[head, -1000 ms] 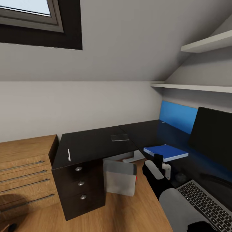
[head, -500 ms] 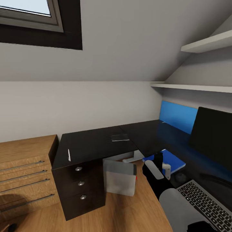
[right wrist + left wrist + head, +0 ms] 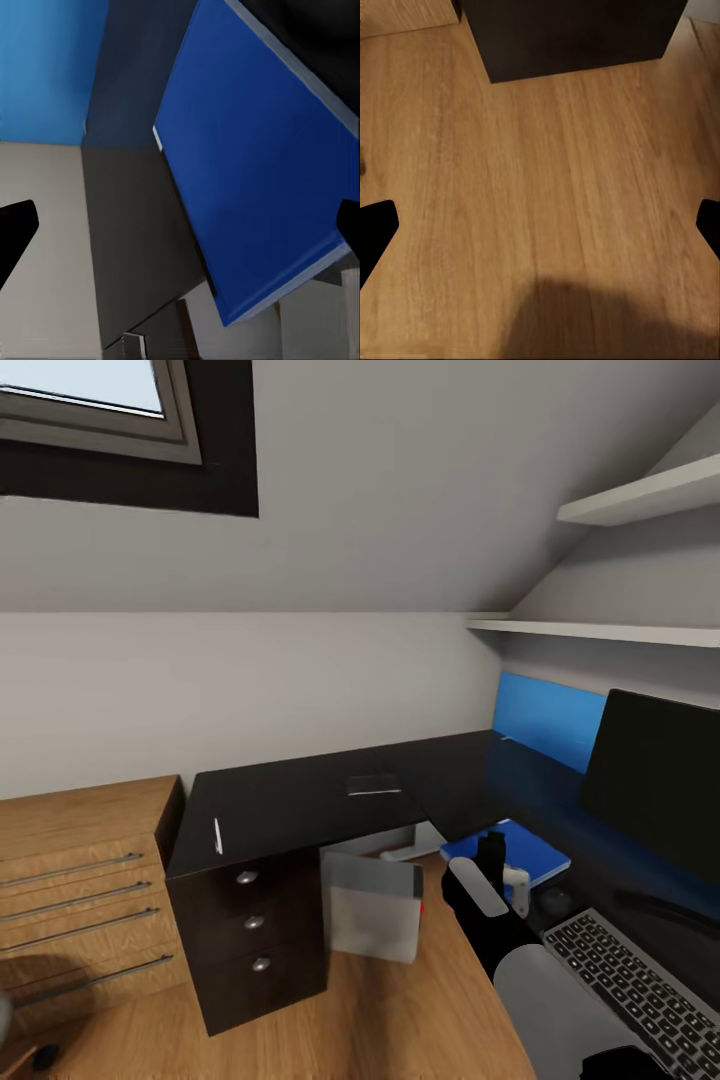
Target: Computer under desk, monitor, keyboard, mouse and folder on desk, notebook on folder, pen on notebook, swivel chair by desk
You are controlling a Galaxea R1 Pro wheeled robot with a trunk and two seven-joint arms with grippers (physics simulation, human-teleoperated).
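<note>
bench (image 3: pixel 290 800): long glossy black L, running along the wall and round to my right.
monitor (image 3: pixel 655 780): already up on the bench's right wing, keyboard (image 3: pixel 640 985) flat in front of it, mouse (image 3: pixel 556 900) just past the keyboard's far end.
computer (image 3: pixel 372 905): grey tower on the floor in the bench's knee gap, so that one's sorted.
folder (image 3: pixel 525 852): the blue slab. A second ago it sat higher with a pale edge showing; now it lies lower and flat on the bench, close to the mouse. I reckon the folder step is pretty much done.
right hand (image 3: pixel 500 872): open, both fingertips spread wide in the wrist view, gripping nothing, hovering right over the folder.
left hand (image 3: pixel 540 225): also open, empty, just facing the wood floor.
notebook (image 3: pixel 373 787): thin dark thing mid-bench, likely next.
pen (image 3: pixel 217 835): pale stick near the left end.
</note>
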